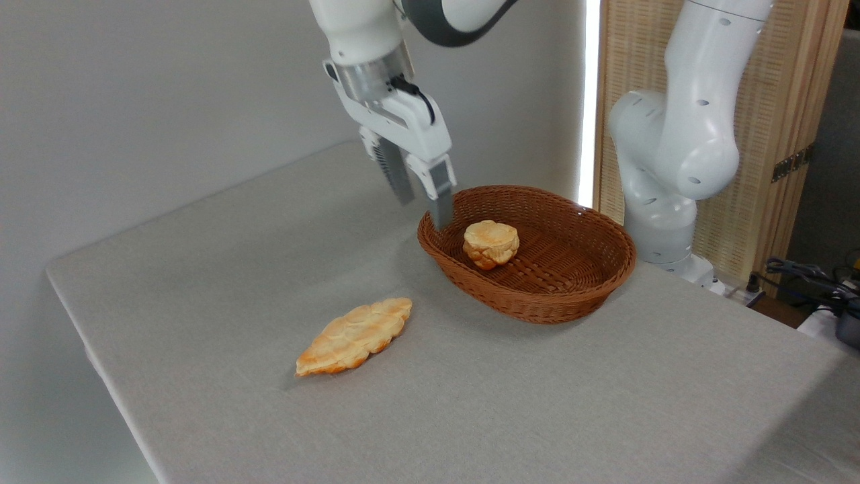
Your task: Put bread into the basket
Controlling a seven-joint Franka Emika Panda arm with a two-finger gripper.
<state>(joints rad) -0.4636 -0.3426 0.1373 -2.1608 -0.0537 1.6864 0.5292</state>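
The bread, a small puffy golden bun, lies inside the brown wicker basket, toward its left side. My gripper hangs just above and left of the basket's left rim, apart from the bun. Its two grey fingers are spread with nothing between them, so it is open. One fingertip reaches down in front of the basket's rim.
A longer flat leaf-shaped pastry lies on the grey tablecloth in front of and left of the basket. The white arm base stands behind the basket at the right. Cables lie off the table's far right edge.
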